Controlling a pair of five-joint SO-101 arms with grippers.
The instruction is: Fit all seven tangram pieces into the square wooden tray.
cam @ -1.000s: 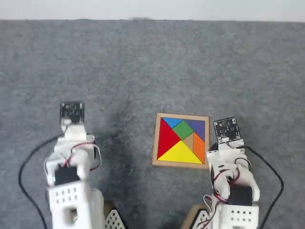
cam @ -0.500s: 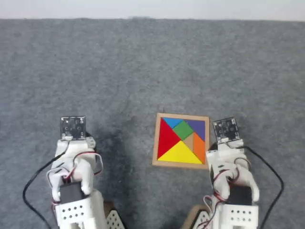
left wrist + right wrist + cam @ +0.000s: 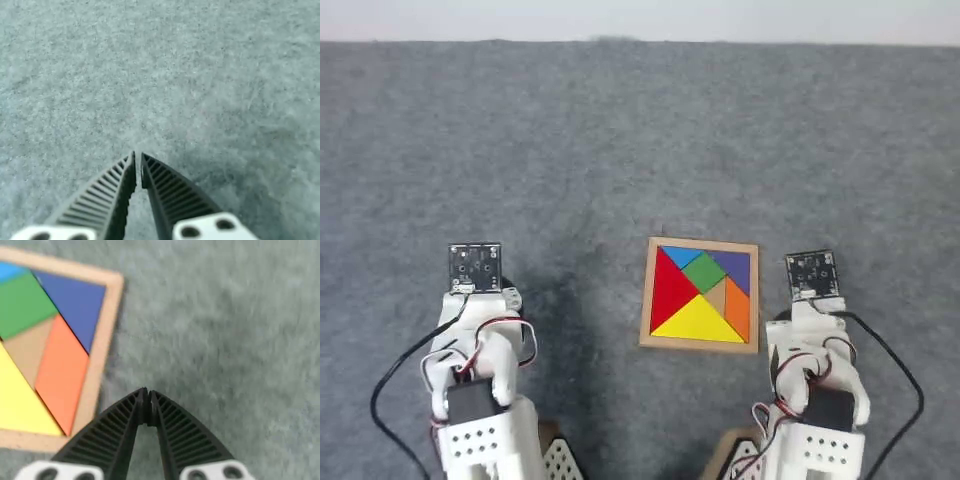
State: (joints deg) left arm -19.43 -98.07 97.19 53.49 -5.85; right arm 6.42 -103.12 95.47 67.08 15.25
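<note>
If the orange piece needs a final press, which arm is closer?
Right. The right gripper sits shut just outside the tray edge by the orange piece; the left gripper is over the grey mat, farther off.

The tray (image 3: 646,295) rim is pale wood. Within are seen a red piece (image 3: 668,290) at 9 o'clock, yellow piece (image 3: 698,322) at 6, green piece (image 3: 704,270), blue piece (image 3: 676,255), purple piece (image 3: 733,268), orange piece (image 3: 738,305) and tan piece (image 3: 717,297). The worktop (image 3: 620,140) is mottled grey. The left pincer (image 3: 138,159) and right pincer (image 3: 147,392) are dark grey and ribbed.

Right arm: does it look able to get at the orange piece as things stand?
Probably yes. The right gripper hangs shut over the mat just beside the tray, and nothing lies between it and the orange piece along that edge.
</note>
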